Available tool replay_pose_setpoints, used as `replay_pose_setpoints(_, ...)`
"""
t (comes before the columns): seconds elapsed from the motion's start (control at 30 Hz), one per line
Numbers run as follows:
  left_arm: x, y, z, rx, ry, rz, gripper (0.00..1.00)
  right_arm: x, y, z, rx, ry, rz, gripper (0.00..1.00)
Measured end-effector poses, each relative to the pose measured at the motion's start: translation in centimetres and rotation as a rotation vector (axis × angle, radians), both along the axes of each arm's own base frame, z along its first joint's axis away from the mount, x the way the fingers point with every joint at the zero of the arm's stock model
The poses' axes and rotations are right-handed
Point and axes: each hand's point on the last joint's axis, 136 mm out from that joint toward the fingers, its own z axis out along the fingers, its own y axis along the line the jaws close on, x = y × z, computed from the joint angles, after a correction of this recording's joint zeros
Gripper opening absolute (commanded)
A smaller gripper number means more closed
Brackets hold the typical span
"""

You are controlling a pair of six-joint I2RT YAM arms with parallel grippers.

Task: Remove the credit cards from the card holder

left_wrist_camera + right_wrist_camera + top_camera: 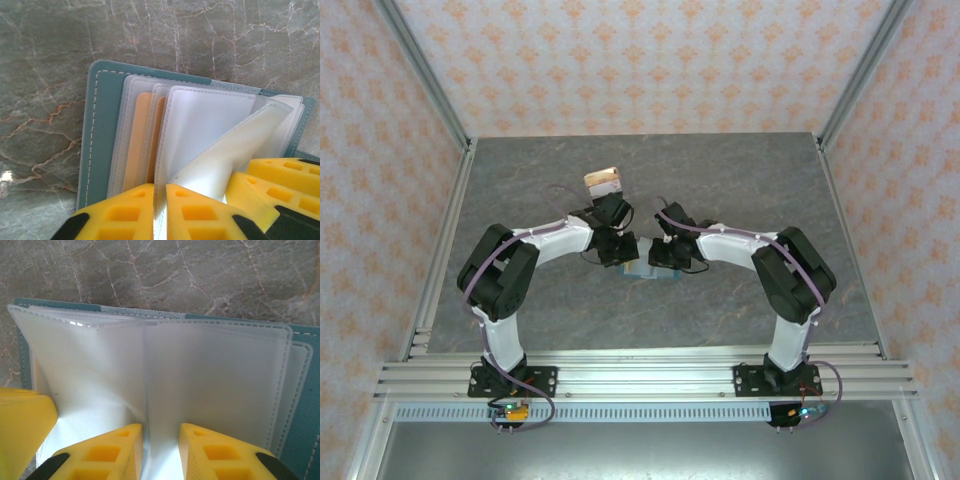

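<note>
Emptying is partway: stack of tan and white credit cards (603,182) lies on grey marbled tabletop (770,180); tan-orange cards (134,145) sit sleeved in open blue-grey stitched card holder (102,130). Left end effector (160,210) pinches a clear sleeve (200,125); right end effector (161,450) parted, astride another.

A lab test booth: aluminium framing (640,375), patterned walls (640,60), grey table (740,180).

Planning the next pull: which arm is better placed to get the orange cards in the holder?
Probably left. The orange cards sit in sleeves just beside the left gripper; the pockets at the right gripper look empty.
</note>
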Motion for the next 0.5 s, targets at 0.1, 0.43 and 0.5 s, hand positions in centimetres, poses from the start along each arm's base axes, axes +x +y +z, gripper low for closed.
replay_pose_setpoints(0.1,0.0,-0.1,0.4,-0.009,-0.010,-0.013,0.00,0.1,-0.4,0.1,0.004,0.001,-0.012,0.29)
replay_pose_setpoints(0.43,0.1,-0.4,2.1,-0.035,-0.046,-0.023,0.00,-0.8,-0.6,2.3,0.081,0.002,-0.035,0.44)
replay_pose_setpoints(0.5,0.1,-0.5,2.4,-0.039,-0.051,-0.024,0.00,-0.7,-0.4,3.5,0.105,-0.018,-0.039,0.45)
